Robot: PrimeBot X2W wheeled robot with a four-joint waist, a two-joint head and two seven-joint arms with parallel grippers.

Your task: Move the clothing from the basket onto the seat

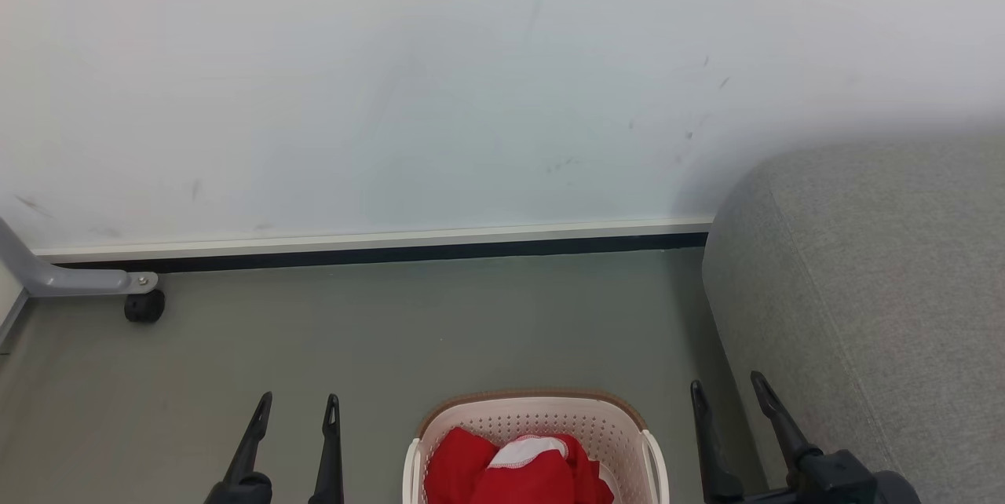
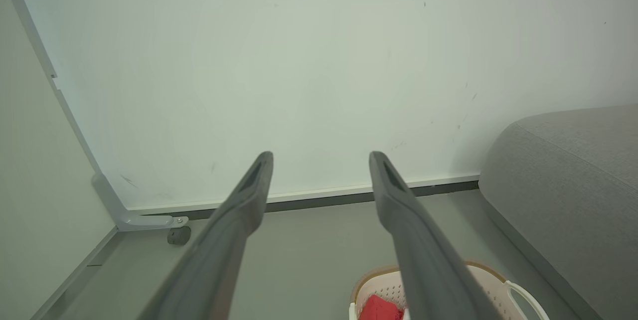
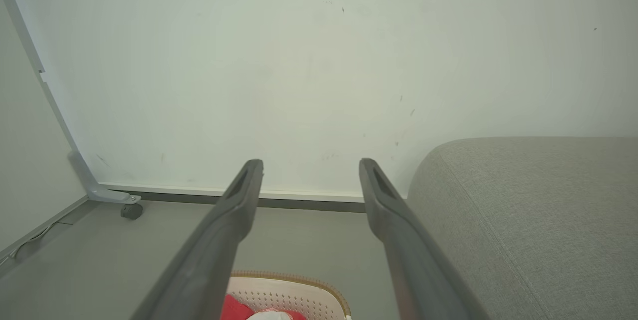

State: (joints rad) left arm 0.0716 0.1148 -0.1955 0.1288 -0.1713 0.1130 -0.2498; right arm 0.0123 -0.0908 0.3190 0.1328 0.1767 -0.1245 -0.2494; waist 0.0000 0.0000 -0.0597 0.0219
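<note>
The clothing (image 1: 471, 472) in the basket (image 1: 550, 419) lies between left pincer (image 1: 300, 396) and right pincer (image 1: 726, 379).

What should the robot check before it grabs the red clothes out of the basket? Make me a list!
1. Left pincer open and empty: ok.
2. Right pincer open and empty: ok.
3. Red clothing lies in the laundry basket: ok.
4. Basket stands upright on the floor, between the two pincers: ok.
5. Grey sofa sits to the right of the basket, and the part in view is bare: ok.
6. How many garments are in the basket: cannot tell, the picture's edge cuts it off.
</note>
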